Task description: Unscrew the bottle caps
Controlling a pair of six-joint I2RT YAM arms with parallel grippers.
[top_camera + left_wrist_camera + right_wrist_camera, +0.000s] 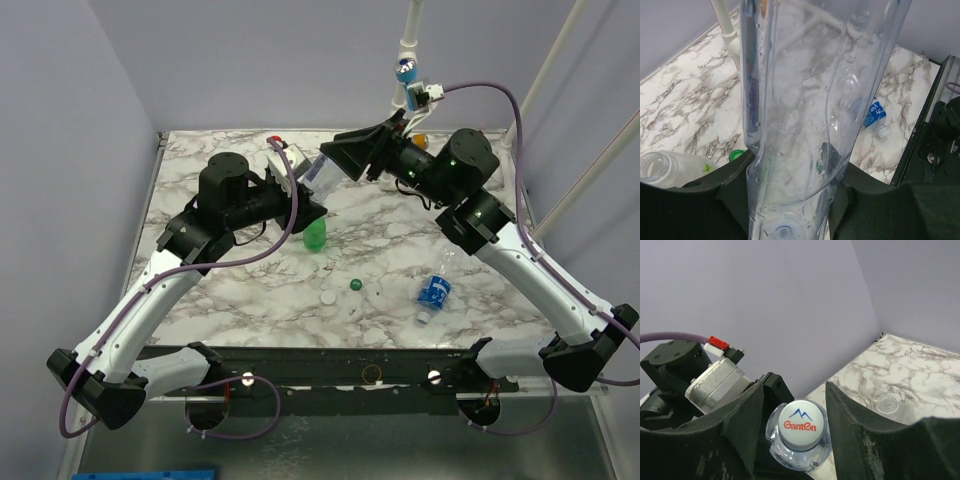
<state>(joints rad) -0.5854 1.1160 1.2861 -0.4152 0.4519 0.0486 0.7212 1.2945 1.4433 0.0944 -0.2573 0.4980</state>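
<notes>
1. Grips the clear Ganten bottle [805, 100] low on its body with the left pincer [792, 167], clamped against the thin wall. Holds it raised above the marble surface [230, 290] with the neck tilted toward the other arm, apparently to brace the bottle against twisting and offer up the cap.
2. Straddles the white Ganten cap [800, 425] with the right pincer [796, 387], spread apart with one finger on each side. Shows a slim gap at the right-hand finger, so it is not yet pinching. Finds the cap seated on the neck, logo facing the wrist camera, which suggests a square approach along the bottle's axis.
3. Leaves the green bottle [315, 235] standing on the surface below the held one, with a green cap [355, 285] and two white caps [328, 296] loose just in front. Shows an uncapped clear bottle [886, 402] near the back corner. Reads those as finished.
4. Leaves the blue-labelled bottle [435, 290] on its side toward the right, well apart from the arms, its white cap on. Counts it as work remaining.
5. Calls next for closing evenly on the cap's rim before turning. Risks the soft wall buckling or the bottle spinning in the lower grip, and the droplets inside hint at slippery plastic.
</notes>
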